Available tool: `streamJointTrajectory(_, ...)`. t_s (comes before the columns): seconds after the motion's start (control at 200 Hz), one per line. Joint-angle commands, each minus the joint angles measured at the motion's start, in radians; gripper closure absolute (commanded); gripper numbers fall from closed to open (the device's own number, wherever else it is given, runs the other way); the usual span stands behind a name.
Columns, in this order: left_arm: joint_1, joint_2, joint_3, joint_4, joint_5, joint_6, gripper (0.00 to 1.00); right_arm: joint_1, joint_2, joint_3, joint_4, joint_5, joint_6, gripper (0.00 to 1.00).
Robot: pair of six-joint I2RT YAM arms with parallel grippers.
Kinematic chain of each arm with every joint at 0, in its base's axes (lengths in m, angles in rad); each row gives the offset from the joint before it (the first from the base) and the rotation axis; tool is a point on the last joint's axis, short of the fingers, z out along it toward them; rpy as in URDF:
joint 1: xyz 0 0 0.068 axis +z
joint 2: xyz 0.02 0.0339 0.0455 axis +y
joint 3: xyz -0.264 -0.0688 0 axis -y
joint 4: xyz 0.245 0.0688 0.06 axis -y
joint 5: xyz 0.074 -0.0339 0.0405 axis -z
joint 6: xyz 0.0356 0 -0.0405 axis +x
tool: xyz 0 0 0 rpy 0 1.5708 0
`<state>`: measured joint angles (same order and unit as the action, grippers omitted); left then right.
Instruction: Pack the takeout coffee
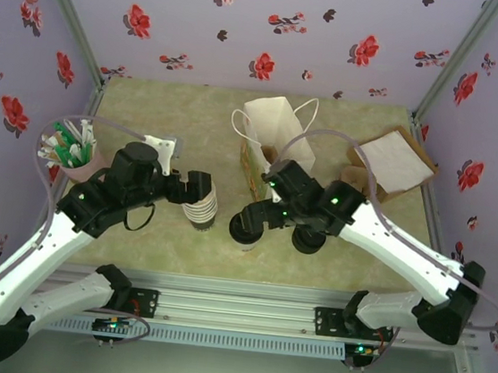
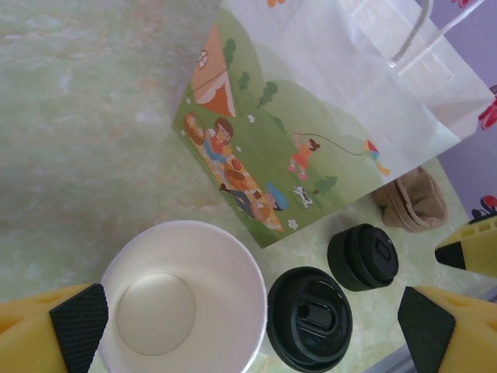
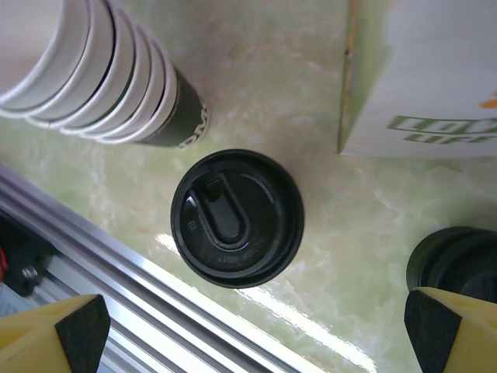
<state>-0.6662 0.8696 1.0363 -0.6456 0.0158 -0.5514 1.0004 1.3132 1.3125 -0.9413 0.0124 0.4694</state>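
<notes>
You are holding the right pincer (image 3: 248, 342) with jaws wide apart, nothing clamped, hanging right above the takeout coffee (image 3: 237, 217). Its yellow fingers (image 3: 58, 334) are showing at the bottom corners with the black lid centred between them. The left pincer (image 2: 248, 334) is also standing apart, gripping nothing, hovering over the stack of lidless cups (image 2: 186, 299), whose top cup is empty. The coffee is sitting upright on the table (image 3: 256, 85), between the cup stack and the loose lids (image 3: 454, 260), on the near side of the white paper bag (image 1: 272, 140) and not in it yet. Judging by that, you are sitting at the pick-up step: lid on, cup not yet grasped. Next you are needing to drop the right pincer past the lid rim, close on the paper wall, then lift and carry over the bag mouth without knocking the bag or the cup stack just beside. Hard to make out: the cup body is hiding under its lid in the right wrist view, and the bag top is getting cut off in both wrist views. I cannot tell whether the lid is fully seated, and in the top view the arm is covering the right fingertips.
</notes>
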Motion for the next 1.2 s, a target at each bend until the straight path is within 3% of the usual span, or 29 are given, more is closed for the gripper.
streamJointTrajectory(0.0, 0.023, -0.05, -0.028, -0.028, -0.045, -0.003, 0.01, 0.055, 0.077, 0.088, -0.077, 0.096, -0.092, 0.01)
streamJointTrajectory(0.275, 0.03, -0.152, -0.065, -0.038, -0.043, 0.038, 0.01, 0.067, 0.215, 0.192, -0.137, -0.01, -0.242, 0.01)
streamJointTrajectory(0.52, 0.03, -0.201, -0.091, -0.042, -0.042, 0.042, 0.01, 0.064, 0.327, 0.279, -0.255, -0.076, -0.34, 0.07)
streamJointTrajectory(0.825, 0.03, -0.203, -0.09, -0.038, -0.045, 0.045, 0.01, 0.065, 0.446, 0.344, -0.307, 0.035, -0.368, 0.09)
streamJointTrajectory(1.195, 0.029, -0.203, -0.094, -0.034, -0.048, 0.044, 0.01, 0.065, 0.516, 0.368, -0.301, 0.035, -0.387, 0.1)
